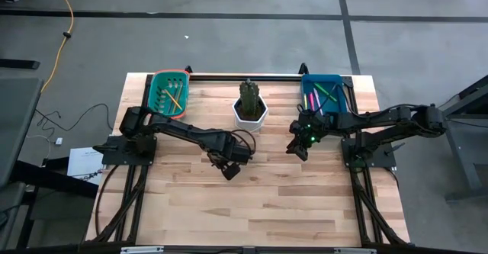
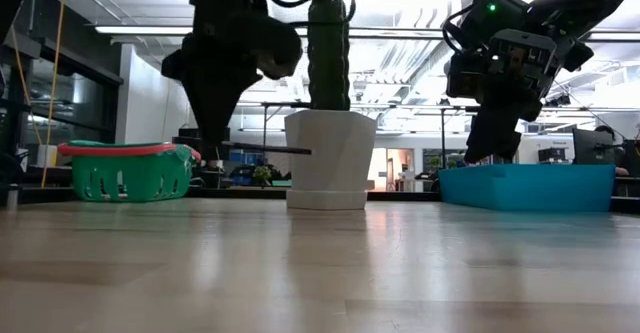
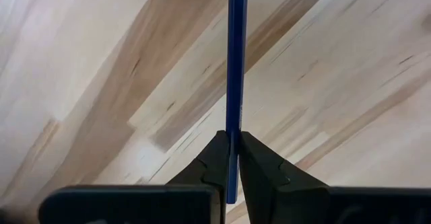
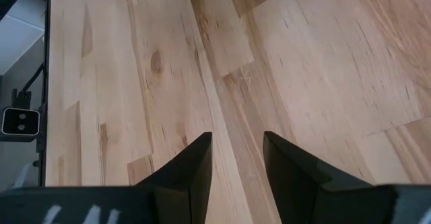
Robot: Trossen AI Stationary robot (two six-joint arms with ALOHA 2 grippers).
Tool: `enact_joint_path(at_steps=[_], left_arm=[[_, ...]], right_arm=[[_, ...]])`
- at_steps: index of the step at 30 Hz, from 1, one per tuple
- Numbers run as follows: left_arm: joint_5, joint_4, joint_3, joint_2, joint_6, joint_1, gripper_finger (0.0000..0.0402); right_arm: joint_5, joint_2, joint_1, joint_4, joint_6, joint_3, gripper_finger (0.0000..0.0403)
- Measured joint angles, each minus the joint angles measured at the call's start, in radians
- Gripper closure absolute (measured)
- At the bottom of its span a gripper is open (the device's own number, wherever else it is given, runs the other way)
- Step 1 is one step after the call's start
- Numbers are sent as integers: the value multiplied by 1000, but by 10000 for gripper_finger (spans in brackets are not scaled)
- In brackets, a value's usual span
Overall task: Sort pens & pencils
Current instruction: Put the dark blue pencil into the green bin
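The left gripper [image 3: 232,158] hung above the middle of the desk [image 1: 252,200], its jaws clamped on a thin blue stick [image 3: 234,62]. The stick ran straight out past the fingertips. In the low view it showed as a dark horizontal line [image 2: 265,149] held clear of the desk, just left of the white pot [image 2: 330,158]. Whether it was a pen or a pencil could not be told from its colour.

The right gripper [image 4: 237,158] hung above the desk near the blue bin [image 1: 324,94] at the far right. Its jaws stood partly open and held nothing.

The other sticks were already in containers. Orange and yellow pencils [image 1: 174,96] lay in the green basket [image 1: 156,82] at the far left. Pink and green pens [image 1: 314,100] lay in the blue bin.

Handling notes, by judgement:
- The stick appeared light and stiff; it showed no sag along its length.
- Its smooth, narrow barrel would likely turn or slide in a loose grip.
- The jaws gripped it close to one end, so the long free end could swing or pivot on a quick move.
- A hold nearer the middle would balance it better.
- Release should be low over the container, with the stick level, so that it does not bounce out.
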Motion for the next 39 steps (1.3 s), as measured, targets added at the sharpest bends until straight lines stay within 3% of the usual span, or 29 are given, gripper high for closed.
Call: enact_joint_path(at_steps=[19, 39], left_arm=[[-37, -147, -1, -93, -14, 36, 383], [-106, -269, -2, -290, 137, 295, 383]], right_arm=[[-18, 0, 0, 15, 23, 0, 279], [-32, 0, 0, 22, 34, 0, 279]])
